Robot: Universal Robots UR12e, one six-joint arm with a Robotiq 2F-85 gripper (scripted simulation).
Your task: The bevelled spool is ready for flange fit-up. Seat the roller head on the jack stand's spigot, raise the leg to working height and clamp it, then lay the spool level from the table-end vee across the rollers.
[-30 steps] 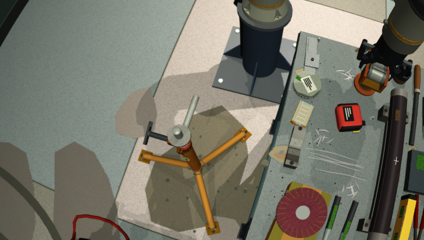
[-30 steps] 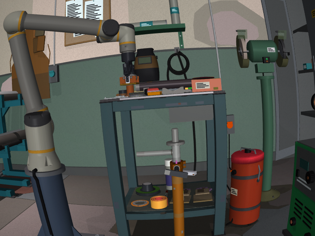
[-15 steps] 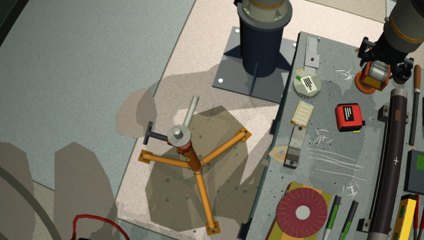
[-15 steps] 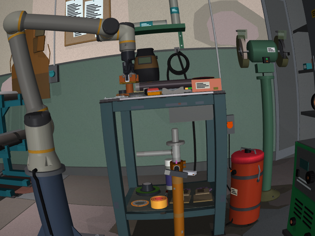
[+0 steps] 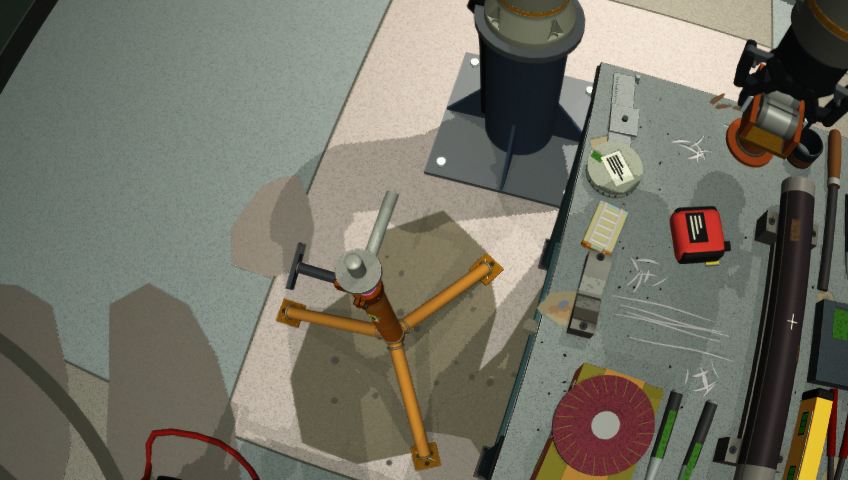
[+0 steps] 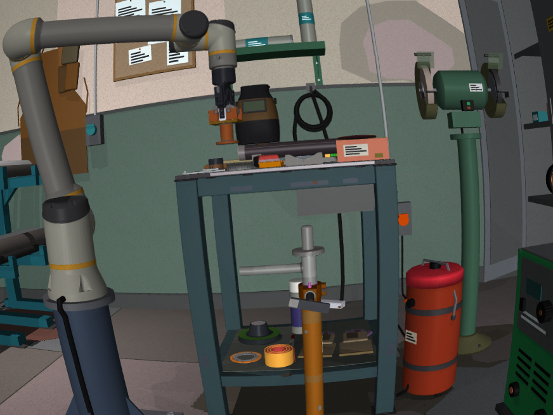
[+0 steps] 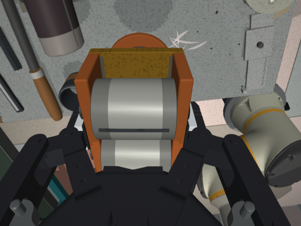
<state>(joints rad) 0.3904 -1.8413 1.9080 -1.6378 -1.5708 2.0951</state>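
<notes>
Over the far end of the work table, the orange roller head (image 5: 767, 128) (image 6: 224, 121) (image 7: 134, 103) hangs clear above the tabletop, gripped by my closed gripper (image 5: 779, 98) (image 6: 223, 99) (image 7: 135, 125). It has two grey rollers in an orange yoke and a round orange base below. The dark spool (image 5: 779, 321) (image 6: 288, 148) (image 7: 54, 17) lies along the table in its vee blocks. On the floor beside the table stands the orange tripod jack stand (image 5: 381, 315) (image 6: 312, 323). Its grey spigot (image 5: 356, 264) (image 6: 307, 244) is bare, and its leg sits low.
The table edge (image 5: 556, 238) runs between the jack stand and the tabletop. The arm's base pedestal (image 5: 520, 89) stands near it. A red tape measure (image 5: 696, 235), a round puck (image 5: 614, 168), a flap disc (image 5: 604, 425) and hand tools (image 5: 830, 208) lie on the table.
</notes>
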